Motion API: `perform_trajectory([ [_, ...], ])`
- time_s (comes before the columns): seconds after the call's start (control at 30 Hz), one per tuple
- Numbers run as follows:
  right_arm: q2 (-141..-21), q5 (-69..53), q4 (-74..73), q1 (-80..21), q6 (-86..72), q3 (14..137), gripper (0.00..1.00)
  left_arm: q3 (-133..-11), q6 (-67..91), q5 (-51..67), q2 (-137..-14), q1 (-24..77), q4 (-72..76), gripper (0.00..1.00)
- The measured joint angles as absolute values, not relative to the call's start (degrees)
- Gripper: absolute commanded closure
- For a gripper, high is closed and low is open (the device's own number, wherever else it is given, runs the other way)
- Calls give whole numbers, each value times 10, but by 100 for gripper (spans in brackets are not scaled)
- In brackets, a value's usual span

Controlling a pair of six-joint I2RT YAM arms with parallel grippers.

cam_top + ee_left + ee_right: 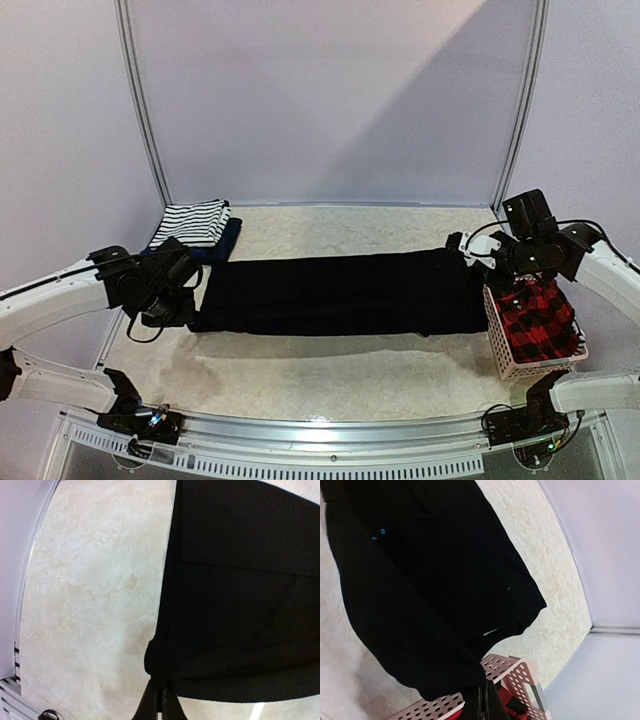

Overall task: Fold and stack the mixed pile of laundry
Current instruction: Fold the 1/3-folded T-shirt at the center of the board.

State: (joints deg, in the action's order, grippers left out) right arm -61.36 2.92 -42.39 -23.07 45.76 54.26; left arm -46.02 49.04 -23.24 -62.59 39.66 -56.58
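Observation:
The large black shirt (340,292) lies folded into a long band across the table, stretched between both grippers. My left gripper (195,300) is shut on its left end; in the left wrist view the fingers (160,700) pinch a bunched corner of the black shirt (240,605). At the right end, my right gripper (478,262) is shut on the cloth; in the right wrist view the gripper (487,700) holds the black shirt (420,580), whose small blue mark (382,531) shows. A folded striped tank top (193,222) rests on a navy piece (228,240) at the back left.
A pink perforated basket (497,335) at the right edge holds the red-black plaid shirt (538,318), right beside my right gripper; the basket (515,672) sits just under the fingers. The pale table (330,370) is framed by a metal rail (145,120).

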Motion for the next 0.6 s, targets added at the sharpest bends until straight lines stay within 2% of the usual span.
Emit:
perform_trajectory([
  [0.17,-674,-9,-383,-182,427,546,100,-475,457,-222,-691,364,-562,100],
  [0.6,-764,-27,-311,-152,373,573,100,-550,368,-217,-829,312,-513,100],
])
